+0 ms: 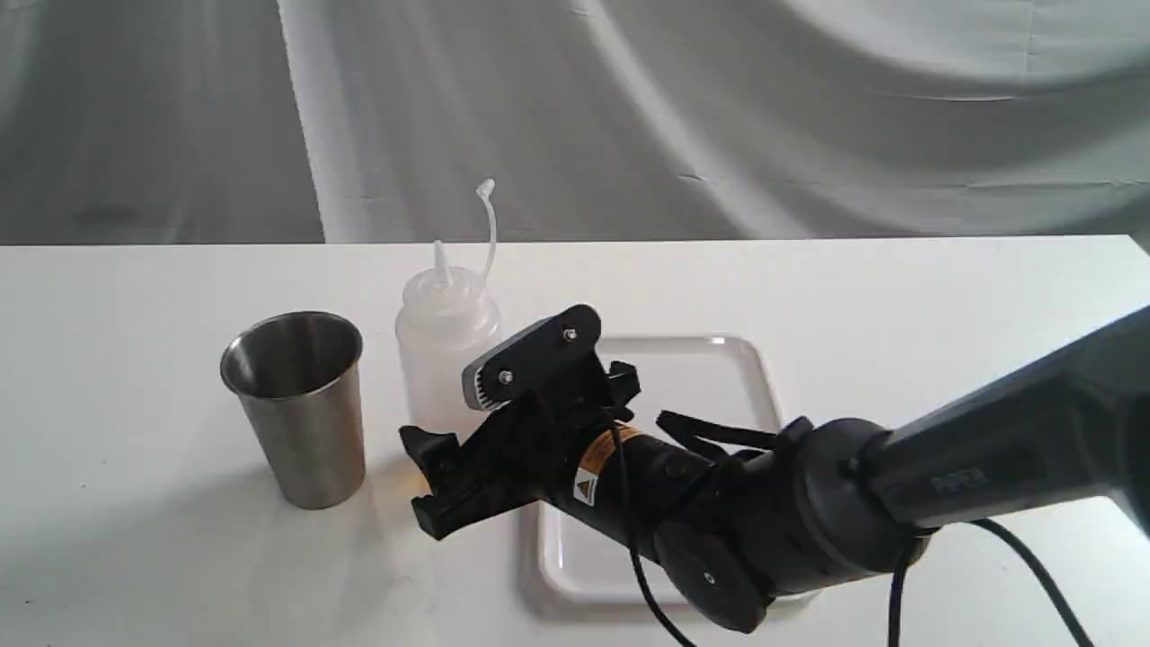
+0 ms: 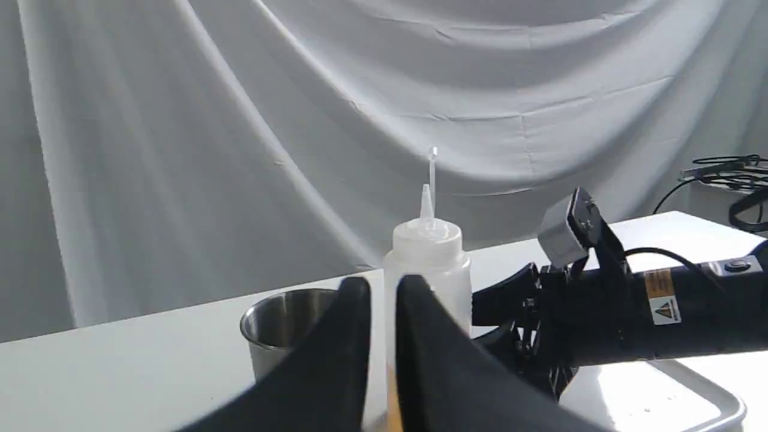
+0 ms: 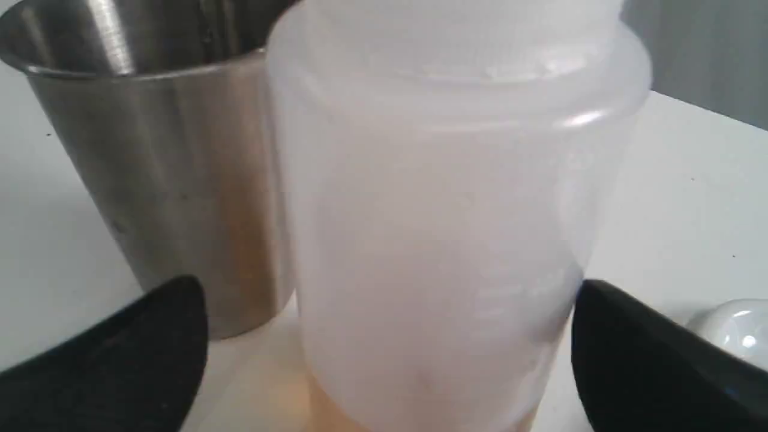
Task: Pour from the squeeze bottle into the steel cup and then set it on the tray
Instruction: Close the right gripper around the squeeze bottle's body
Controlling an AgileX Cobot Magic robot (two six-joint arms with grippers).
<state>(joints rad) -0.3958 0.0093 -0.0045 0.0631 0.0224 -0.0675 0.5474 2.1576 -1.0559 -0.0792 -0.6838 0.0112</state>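
Observation:
The squeeze bottle (image 1: 440, 332) stands upright on the white table between the steel cup (image 1: 296, 404) and the tray (image 1: 710, 359). Its cap strap sticks up, and a little amber liquid shows at its base in the right wrist view. My right gripper (image 1: 485, 422) reaches over the tray and is open, one finger on each side of the bottle (image 3: 438, 240). The cup (image 3: 162, 168) stands just beside the bottle. My left gripper (image 2: 384, 300) is shut on nothing, raised and facing the bottle (image 2: 429, 252) and the cup (image 2: 276, 318). It is out of the exterior view.
A grey draped cloth hangs behind the table's far edge. The right arm (image 1: 898, 485) and its cable lie across the tray (image 2: 690, 390). Black cables (image 2: 726, 174) sit on a surface past the table's right end.

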